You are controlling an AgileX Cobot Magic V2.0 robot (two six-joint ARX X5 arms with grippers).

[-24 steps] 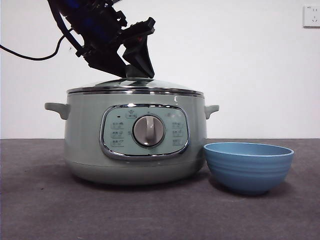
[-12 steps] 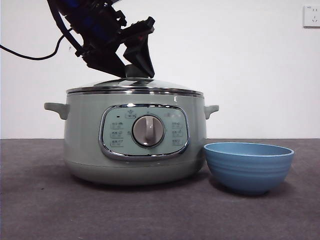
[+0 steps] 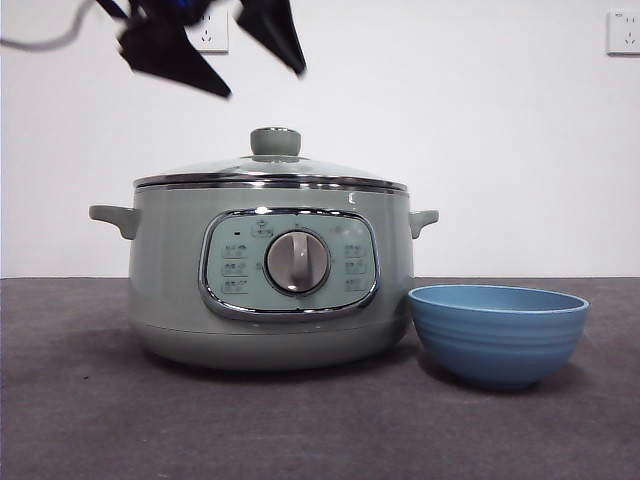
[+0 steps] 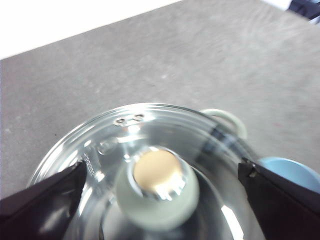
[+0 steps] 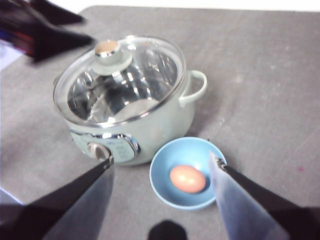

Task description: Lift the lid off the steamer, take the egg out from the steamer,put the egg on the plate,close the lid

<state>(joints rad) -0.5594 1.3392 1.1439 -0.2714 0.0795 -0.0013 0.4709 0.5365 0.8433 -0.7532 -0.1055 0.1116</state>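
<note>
The pale-green steamer (image 3: 270, 290) stands at the table's middle with its glass lid (image 3: 270, 172) seated on its rim, knob (image 3: 275, 141) free. My left gripper (image 3: 235, 60) hangs open and empty above the knob (image 4: 157, 187); the jaws stand wide either side of it in the left wrist view. The blue plate (image 3: 497, 333), a small bowl, sits beside the steamer. In the right wrist view the egg (image 5: 187, 179) lies inside the plate (image 5: 165, 192). My right gripper (image 5: 162, 172) is open and empty, high above the plate and steamer (image 5: 165, 122).
The table (image 3: 80, 420) is dark grey and meets a white wall behind. Wall sockets (image 3: 622, 32) sit high on the wall. The steamer's side handles (image 3: 115, 218) stick out on both sides.
My left gripper has let go of the lid's knob, opened and risen well above it. The lid stays seated on the steamer. The plate has not moved.
</note>
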